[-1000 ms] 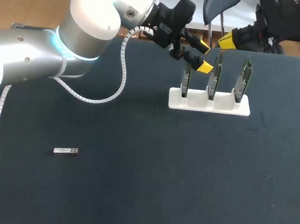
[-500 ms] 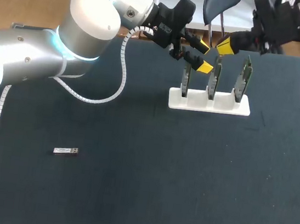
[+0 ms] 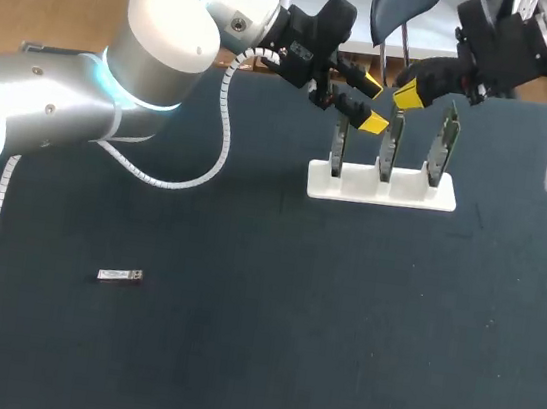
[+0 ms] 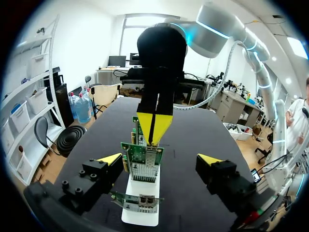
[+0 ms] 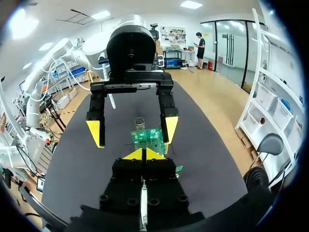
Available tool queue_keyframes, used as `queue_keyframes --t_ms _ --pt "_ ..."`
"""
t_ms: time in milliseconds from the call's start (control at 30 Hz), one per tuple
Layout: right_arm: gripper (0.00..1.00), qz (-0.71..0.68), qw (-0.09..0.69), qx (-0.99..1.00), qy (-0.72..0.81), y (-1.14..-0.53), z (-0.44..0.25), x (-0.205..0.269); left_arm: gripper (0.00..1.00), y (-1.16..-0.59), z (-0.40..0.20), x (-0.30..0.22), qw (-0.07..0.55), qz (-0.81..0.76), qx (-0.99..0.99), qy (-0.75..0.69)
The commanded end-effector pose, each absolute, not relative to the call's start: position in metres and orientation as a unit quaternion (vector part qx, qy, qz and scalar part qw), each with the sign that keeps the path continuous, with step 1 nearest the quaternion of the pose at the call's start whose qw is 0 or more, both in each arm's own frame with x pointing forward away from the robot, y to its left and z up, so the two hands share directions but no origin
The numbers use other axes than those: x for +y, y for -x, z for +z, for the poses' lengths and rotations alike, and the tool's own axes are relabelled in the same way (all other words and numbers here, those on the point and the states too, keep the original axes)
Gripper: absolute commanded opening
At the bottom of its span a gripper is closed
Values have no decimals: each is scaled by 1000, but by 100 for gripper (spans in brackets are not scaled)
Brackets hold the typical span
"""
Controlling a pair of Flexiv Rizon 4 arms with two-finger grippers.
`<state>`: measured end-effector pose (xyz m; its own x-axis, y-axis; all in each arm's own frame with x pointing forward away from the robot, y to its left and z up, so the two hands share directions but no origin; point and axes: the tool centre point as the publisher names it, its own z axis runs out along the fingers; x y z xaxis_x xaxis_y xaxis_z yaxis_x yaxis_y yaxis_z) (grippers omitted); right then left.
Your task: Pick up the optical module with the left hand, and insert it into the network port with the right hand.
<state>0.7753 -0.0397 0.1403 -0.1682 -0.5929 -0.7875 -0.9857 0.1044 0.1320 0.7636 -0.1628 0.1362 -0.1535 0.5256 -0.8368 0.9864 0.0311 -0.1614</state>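
While the head view shows the optical module (image 3: 120, 275) on the bench (image 3: 264, 355), well apart from the empty, wide-spread left hand (image 3: 373, 103), the left wrist view puts the upright port cards (image 4: 142, 162) just ahead of it and the right wrist view the right hand (image 5: 143, 154), pinched together with nothing seen in it, just above them, risking a knock.

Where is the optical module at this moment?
In the head view the optical module lies flat on the dark table, on the robot's left side, alone and far from the white board holder.
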Motion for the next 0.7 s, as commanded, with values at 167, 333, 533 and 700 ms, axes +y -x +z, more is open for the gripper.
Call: queue_keyframes --t_ms 167,333,533,700 --pt "0 352 297 679 572 -776 134 -42 100 -765 137 -163 295 -387 654 -579" --pt "0 359 328 659 574 -772 159 -46 100 -765 137 -163 295 -387 654 -579" --pt "0 349 348 645 584 -775 180 -64 100 -765 137 -163 295 -387 654 -579" --pt "0 339 346 649 587 -780 184 -92 100 -765 137 -163 295 -387 654 -579"
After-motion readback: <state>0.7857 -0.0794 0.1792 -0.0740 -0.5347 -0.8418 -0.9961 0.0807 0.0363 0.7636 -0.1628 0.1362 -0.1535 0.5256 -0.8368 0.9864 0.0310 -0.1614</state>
